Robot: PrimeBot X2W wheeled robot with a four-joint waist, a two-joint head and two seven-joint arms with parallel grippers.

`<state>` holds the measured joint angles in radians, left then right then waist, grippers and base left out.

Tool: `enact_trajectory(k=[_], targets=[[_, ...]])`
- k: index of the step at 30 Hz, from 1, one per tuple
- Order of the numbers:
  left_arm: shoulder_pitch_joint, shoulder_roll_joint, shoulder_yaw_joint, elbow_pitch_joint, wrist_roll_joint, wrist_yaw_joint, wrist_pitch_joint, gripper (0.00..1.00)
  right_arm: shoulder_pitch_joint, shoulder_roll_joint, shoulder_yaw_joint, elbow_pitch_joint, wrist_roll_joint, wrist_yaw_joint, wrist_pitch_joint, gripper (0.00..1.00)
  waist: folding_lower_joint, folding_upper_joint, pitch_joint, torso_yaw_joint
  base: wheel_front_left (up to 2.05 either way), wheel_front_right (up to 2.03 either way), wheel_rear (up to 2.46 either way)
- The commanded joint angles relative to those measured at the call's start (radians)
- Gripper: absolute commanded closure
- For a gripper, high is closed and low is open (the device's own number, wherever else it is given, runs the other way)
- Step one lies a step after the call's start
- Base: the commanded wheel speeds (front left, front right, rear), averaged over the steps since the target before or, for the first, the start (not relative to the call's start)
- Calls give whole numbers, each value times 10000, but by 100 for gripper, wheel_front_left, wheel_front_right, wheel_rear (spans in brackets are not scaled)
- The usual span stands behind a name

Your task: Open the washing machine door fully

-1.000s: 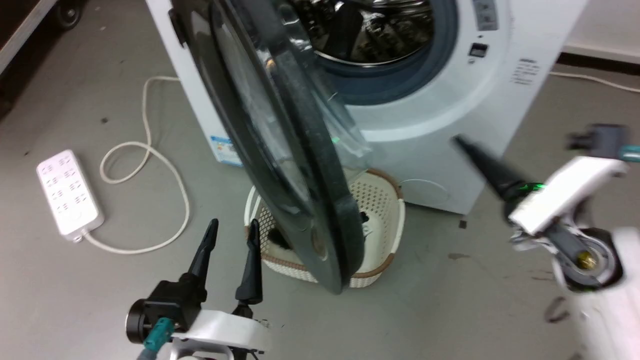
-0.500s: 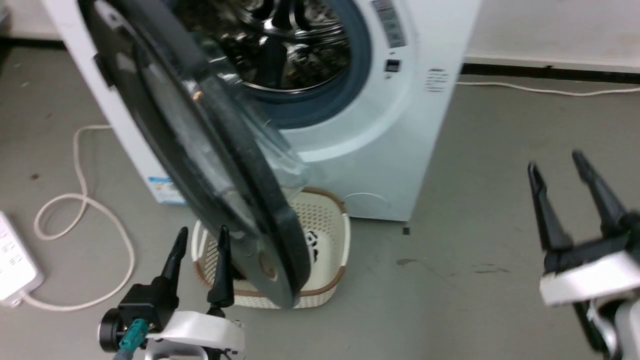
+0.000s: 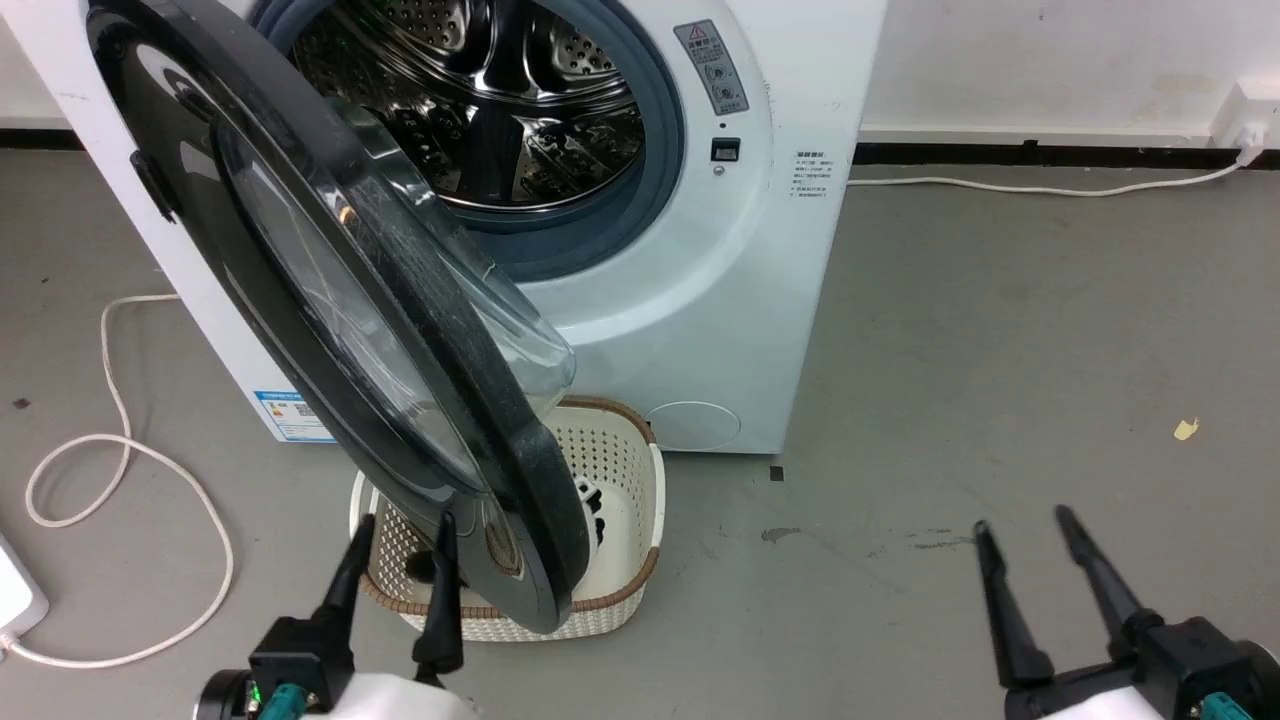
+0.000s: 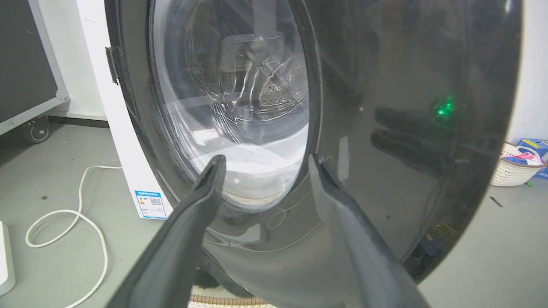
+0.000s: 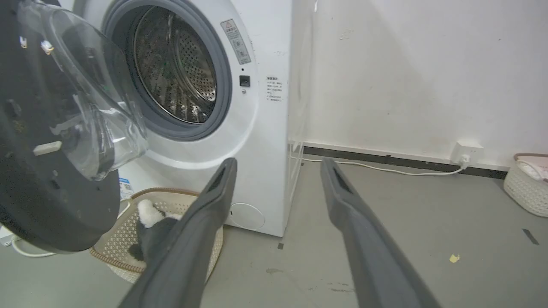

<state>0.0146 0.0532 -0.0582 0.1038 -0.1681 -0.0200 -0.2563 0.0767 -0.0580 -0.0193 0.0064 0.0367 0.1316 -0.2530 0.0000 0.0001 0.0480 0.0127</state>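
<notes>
**Black-ringed door hanging out over a laundry basket**

Cream plastic basket [image 3: 612,612] with a brown rim sits on the floor right in front of the washing machine [image 3: 700,330]. There's something soft, black and white, lying in it [image 5: 150,222], can't make out what. The steel drum [image 3: 500,100] is in plain view behind the grey seal. A second basket [image 5: 526,188] is off by the wall with pale stuff in it.

Count-wise: one machine, one door, two baskets, two white cables on the floor (a looped one [image 3: 150,470] and one along the wall [image 3: 1040,188]), two claws.

The washing machine door [image 3: 300,300] is hinged on the left of the machine's front and swung well out, its lower edge over the basket.

Left claw [image 3: 407,517] has its fingers spread wide and holds nothing. It's right up at the door's outer face, near the bottom of the glass; can't tell whether the tips are touching. Right claw [image 3: 1022,518] is spread just as wide, gripping nothing, over bare floor well away from the machine.
</notes>
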Motion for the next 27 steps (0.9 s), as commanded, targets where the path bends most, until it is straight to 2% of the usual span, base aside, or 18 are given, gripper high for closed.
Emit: enact_trajectory(k=[1, 6, 7, 8, 13, 17, 21, 27], targets=[[156, 25, -42, 16, 75, -11, -55, 0, 34, 52, -27, 37, 54, -9, -70, 0, 0, -1, -6, 12, 0, 0, 0], [163, 8, -98, -23, 196, -32, -55, 0, -157, 70, -132, 72, 78, -9, -78, 0, 0, -1, -14, 66, 0, 0, 0], [156, 5, -135, -56, 240, -55, -55, 19, -179, 72, -131, 75, 156, -9, -79, 0, 0, -1, -12, 68, 0, 0, 0], [154, 3, -155, -87, 282, -63, -55, 100, -198, 73, -119, 96, 355, -9, -80, 0, 0, -1, -13, 65, 0, 0, 0], [149, -11, -18, -330, 214, -30, -55, 100, -247, 75, -53, 191, 633, -9, -82, 0, 0, -1, -51, 48, 0, 0, 0], [85, -23, 325, -894, -314, -6, -55, 100, -260, 76, -73, 200, 731, -9, -84, 0, 0, -1, -130, 32, 0, 0, 0], [-166, -26, 684, -1843, -1497, 321, -55, 100, -278, 76, -86, 119, 793, -9, -85, 0, 0, -1, -211, 20, 0, 0, 0], [-1182, -28, 1223, -3095, -1832, 607, -55, 100, -282, 77, -72, 126, 831, -9, -86, 0, 0, -1, -315, 11, 0, 0, 0]])
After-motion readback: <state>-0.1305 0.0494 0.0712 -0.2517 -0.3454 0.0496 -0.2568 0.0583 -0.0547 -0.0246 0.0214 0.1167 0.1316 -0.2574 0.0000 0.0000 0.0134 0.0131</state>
